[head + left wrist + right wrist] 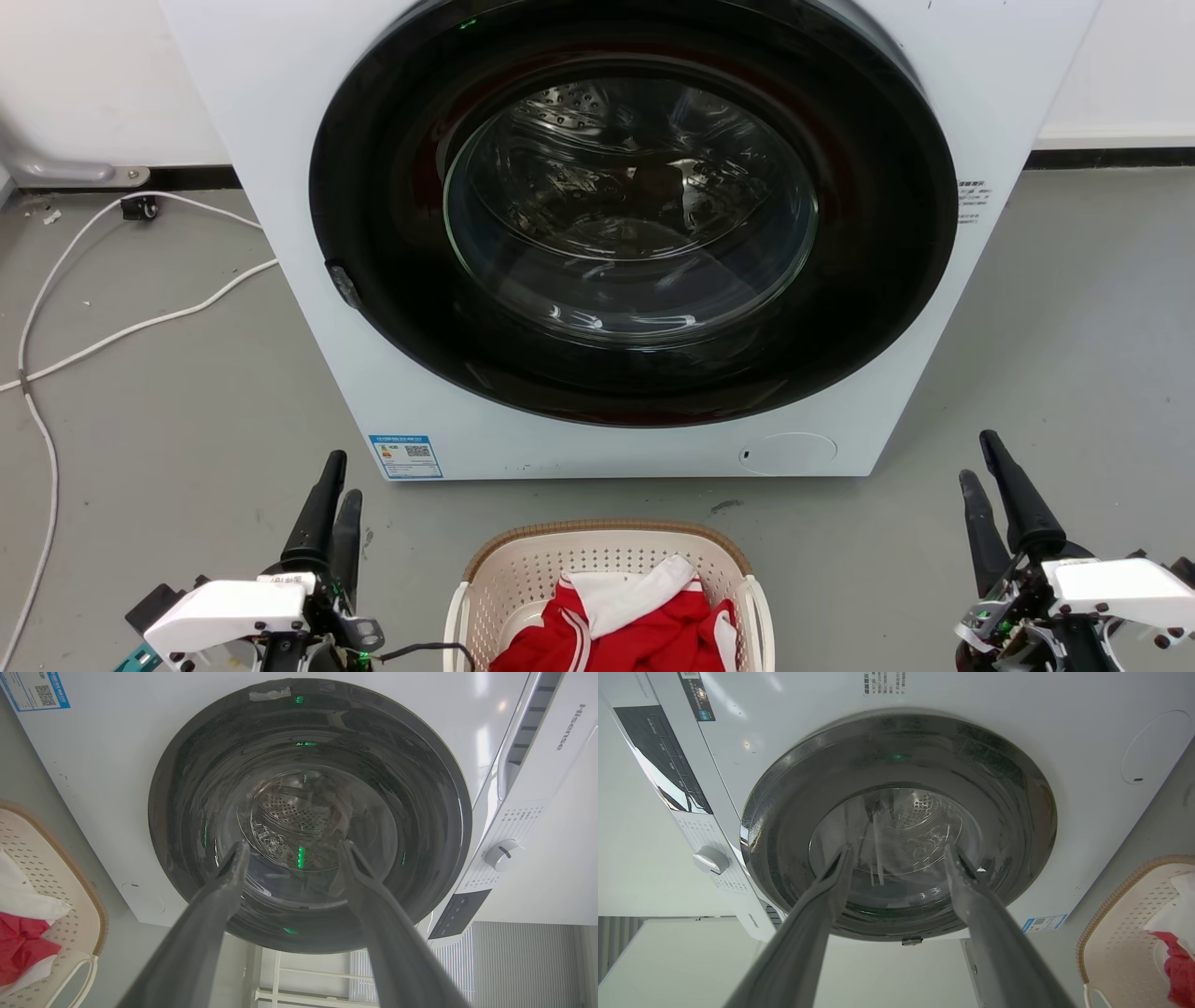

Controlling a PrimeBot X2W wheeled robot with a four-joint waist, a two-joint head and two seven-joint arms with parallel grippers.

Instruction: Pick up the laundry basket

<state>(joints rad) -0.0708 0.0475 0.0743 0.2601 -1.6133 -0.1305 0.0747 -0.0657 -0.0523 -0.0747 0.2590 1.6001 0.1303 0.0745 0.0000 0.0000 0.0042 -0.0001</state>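
Indoors, on a smooth grey floor, facing a white front-loading washing machine with a round dark door, shut, steel drum visible behind the glass. Just in front of the washing machine, centred below its door: the laundry basket, cream and perforated, brown ribbed rim, white side handles, standing on the floor and apart from the machine's base. Inside, red and white clothes. Off the washing machine's front left corner, beside the basket: the left gripper, dark fingers spread apart and holding nothing. Off its front right corner: the right gripper, fingers likewise parted and empty. Both clear of the basket, pointing towards the machine. Left of the washing machine, a white cable trailing across the floor. Behind it, a white wall with a black skirting strip. Low on the machine's front, a blue label and a round flap.
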